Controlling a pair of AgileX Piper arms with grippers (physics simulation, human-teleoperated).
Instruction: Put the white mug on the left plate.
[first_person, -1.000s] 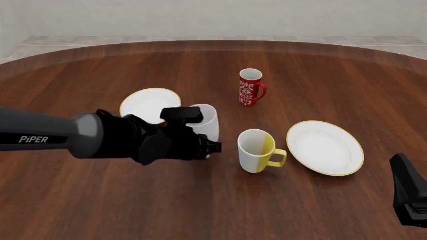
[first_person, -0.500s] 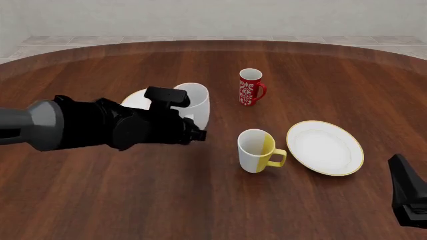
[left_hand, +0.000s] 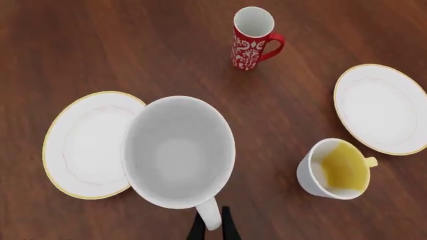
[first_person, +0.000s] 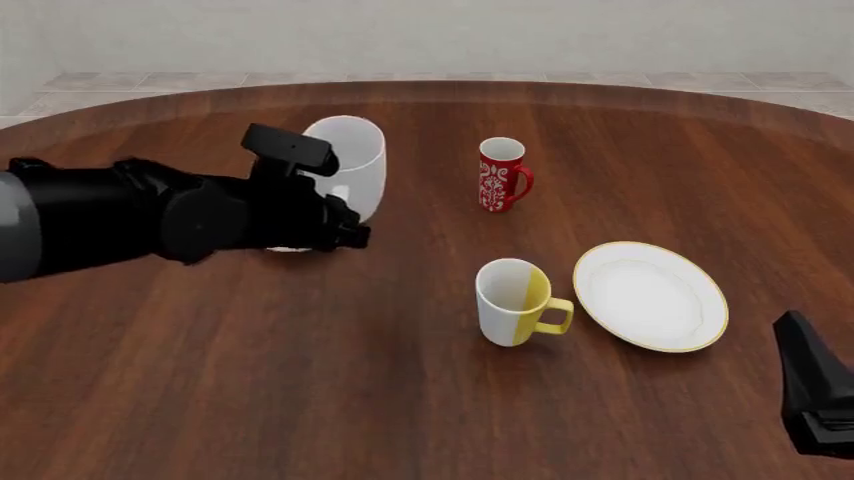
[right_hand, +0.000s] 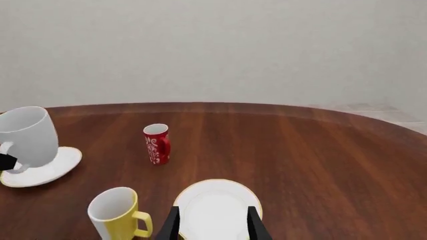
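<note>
The white mug (first_person: 350, 163) hangs upright above the table, carried by its handle. My left gripper (left_hand: 212, 228) is shut on that handle (left_hand: 208, 215), with a dark finger on each side. In the left wrist view the white mug (left_hand: 179, 150) overlaps one edge of the left plate (left_hand: 83, 145), a small white plate with a yellow rim. From the front, my left arm hides most of this plate, and only a sliver (first_person: 286, 248) shows. The right wrist view has the mug (right_hand: 30, 136) just above the plate (right_hand: 57, 167). My right gripper (right_hand: 213, 227) is open, low at the table's near right.
A red patterned mug (first_person: 502, 175) stands at the back centre. A white-and-yellow mug (first_person: 514, 300) stands in the middle, beside the larger yellow-rimmed plate (first_person: 650, 295) on the right. My right arm (first_person: 814, 400) sits at the near right corner.
My left gripper has lifted the white mug and carried it left and farther back, from beside the yellow mug to over the left plate. The right arm has stayed put.
</note>
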